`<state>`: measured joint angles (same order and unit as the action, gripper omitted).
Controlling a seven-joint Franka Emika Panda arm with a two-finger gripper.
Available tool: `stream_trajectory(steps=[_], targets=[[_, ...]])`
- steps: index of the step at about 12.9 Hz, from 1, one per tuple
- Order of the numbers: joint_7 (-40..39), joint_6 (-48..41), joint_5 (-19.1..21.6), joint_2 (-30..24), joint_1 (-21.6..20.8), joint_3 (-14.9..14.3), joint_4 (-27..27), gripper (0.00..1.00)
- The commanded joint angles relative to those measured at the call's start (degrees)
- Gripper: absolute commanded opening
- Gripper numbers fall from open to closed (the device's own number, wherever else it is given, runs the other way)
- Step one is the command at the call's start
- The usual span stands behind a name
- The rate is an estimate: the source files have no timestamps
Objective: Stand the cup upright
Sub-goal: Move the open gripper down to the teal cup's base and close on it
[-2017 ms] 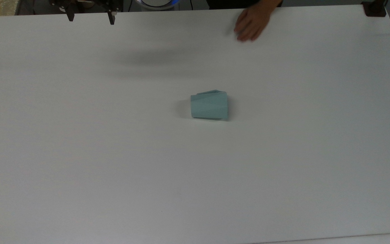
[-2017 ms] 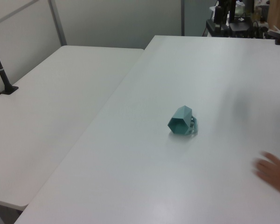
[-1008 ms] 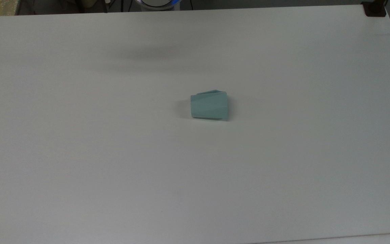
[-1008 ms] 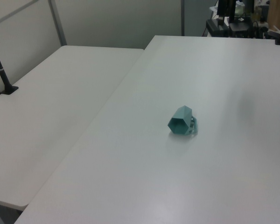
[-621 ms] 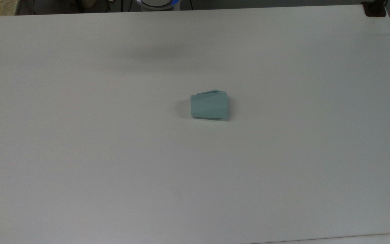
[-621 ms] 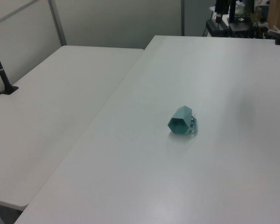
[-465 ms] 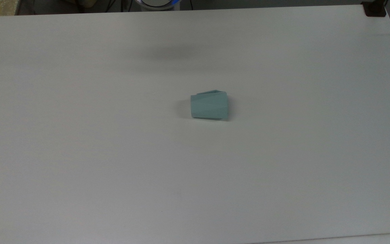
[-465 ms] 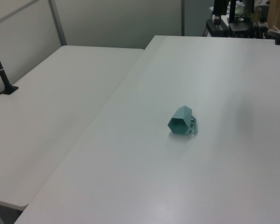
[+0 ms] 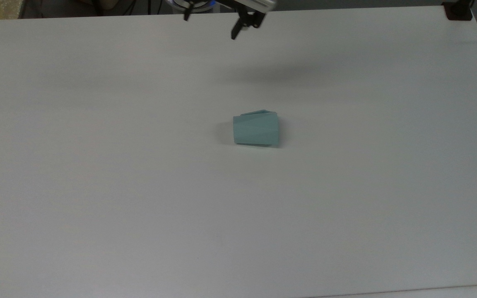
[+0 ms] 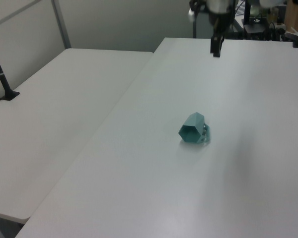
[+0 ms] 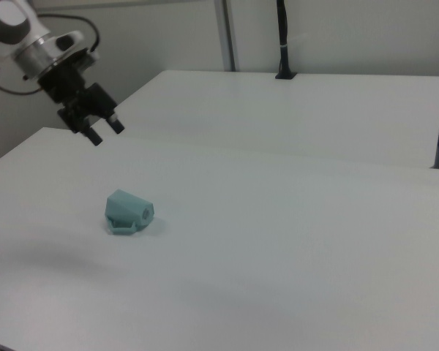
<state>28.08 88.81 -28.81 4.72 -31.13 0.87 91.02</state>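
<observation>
Cup (image 9: 256, 130) lies on its side mid-table (image 9: 97, 186), rim toward the top view's 3 o'clock, so I'd bring my open, empty end effector (image 9: 213, 22) down from 12 o'clock, pinch across the facets, and tip it onto its base.

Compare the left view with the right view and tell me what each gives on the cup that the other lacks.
Left view: the cup's hexagonal end faces the camera. Right view: its long faceted side, with the handle low against the table. Both: the cup lying on its side, and the open claw hanging well apart from it, touching nothing.
</observation>
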Motion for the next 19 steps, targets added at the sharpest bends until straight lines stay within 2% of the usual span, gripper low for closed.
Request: stream_trajectory(steps=[1,4,8,13,15,19], targets=[[6.0,-9.5,-6.2,12.3,-8.0,-0.7,-11.4,1.00],[11.6,-10.6,-11.2,18.6,-14.9,-1.5,-14.1,1.00],[12.2,-9.6,-16.0,24.7,-19.0,-1.5,-18.6,1.00],[15.8,-2.3,-23.9,32.3,-20.5,-1.2,-18.8,1.00],[16.0,-0.5,-25.5,34.6,-20.5,-1.2,-18.8,1.00],[17.5,1.1,-26.2,37.8,-19.8,-1.0,-17.5,1.00]])
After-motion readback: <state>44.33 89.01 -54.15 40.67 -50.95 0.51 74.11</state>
